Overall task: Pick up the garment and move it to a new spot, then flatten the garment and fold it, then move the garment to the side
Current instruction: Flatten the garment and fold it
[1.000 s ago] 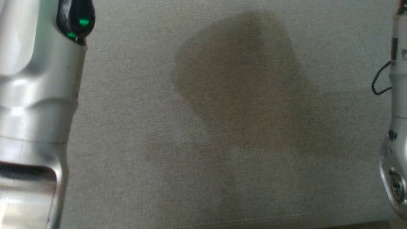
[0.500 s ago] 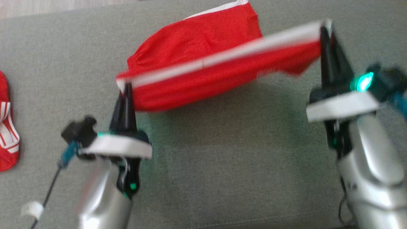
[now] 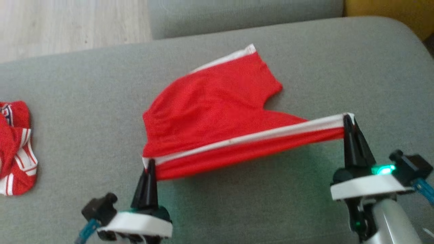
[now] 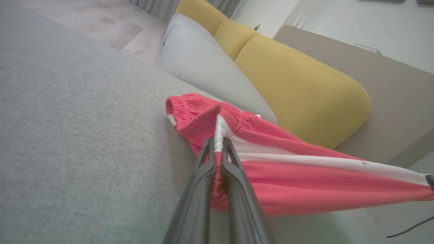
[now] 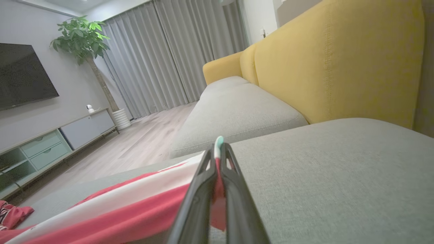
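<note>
The garment [image 3: 210, 105] is a pair of red shorts with a white side stripe, lying on the grey sofa cushion [image 3: 84, 91]. Its near edge is lifted and pulled taut between my two grippers. My left gripper [image 3: 149, 162] is shut on the waistband end of the garment [image 4: 271, 183], at lower left in the head view. Lower right, my right gripper [image 3: 347, 118] is shut on the hem end of the garment [image 5: 135, 206]. The far leg rests flat on the cushion. In both wrist views the fabric is pinched between the dark fingers.
A second red and white striped cloth [image 3: 15, 149] lies crumpled at the cushion's left edge. Yellow back cushions [image 4: 298, 88] rise at the far right. Wooden floor [image 3: 67, 27] lies beyond the cushion's far edge, and a grey sofa seat [image 5: 234, 115] stands beyond.
The head view has swung from bare cushion onto the garment. Over the last half second the picture shifted down; both grippers stay shut on the stretched edge.
</note>
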Motion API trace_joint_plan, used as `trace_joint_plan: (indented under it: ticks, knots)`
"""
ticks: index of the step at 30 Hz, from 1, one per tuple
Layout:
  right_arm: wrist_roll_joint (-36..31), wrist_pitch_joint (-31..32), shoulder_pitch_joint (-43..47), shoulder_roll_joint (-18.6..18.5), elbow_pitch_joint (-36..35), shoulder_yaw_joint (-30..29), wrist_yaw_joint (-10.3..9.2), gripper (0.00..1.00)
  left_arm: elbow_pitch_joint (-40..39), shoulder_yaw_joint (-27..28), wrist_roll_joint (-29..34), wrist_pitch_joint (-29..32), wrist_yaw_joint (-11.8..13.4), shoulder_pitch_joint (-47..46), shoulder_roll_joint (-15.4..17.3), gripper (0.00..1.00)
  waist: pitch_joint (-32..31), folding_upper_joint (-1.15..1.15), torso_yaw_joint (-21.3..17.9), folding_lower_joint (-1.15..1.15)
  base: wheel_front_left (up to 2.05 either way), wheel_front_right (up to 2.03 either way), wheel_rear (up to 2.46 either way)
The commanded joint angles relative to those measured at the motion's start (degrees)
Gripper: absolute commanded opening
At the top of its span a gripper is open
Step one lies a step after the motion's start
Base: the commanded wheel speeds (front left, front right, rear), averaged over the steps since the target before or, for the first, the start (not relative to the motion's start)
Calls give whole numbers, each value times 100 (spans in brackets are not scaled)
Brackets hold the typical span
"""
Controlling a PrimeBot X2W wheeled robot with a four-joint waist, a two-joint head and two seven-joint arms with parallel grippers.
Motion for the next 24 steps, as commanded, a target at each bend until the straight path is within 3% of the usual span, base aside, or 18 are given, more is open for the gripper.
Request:
trace_joint_plan:
  ticks: [1, 6, 11, 24]
  knots:
    - [71, -37, -17, -76, -321, -105, 17, 0, -258, 138, -41, -39, 16, 36, 105, 0, -144, 0, 48, 2, 0, 0, 0]
    - [-18, -37, -223, -202, -343, -62, 17, 0, -428, -22, -104, -39, 16, -80, 105, 0, 37, 0, 179, 2, 0, 0, 0]
    - [-234, -37, -1118, -359, 115, 199, 17, 0, -461, -102, -227, -39, 16, -718, 104, 0, 516, 0, 379, 2, 0, 0, 0]
    - [-736, -20, -3894, -416, 2252, 540, 17, 0, 353, -384, -852, -39, 16, -2709, 104, 0, 1802, 0, 898, 2, 0, 0, 0]
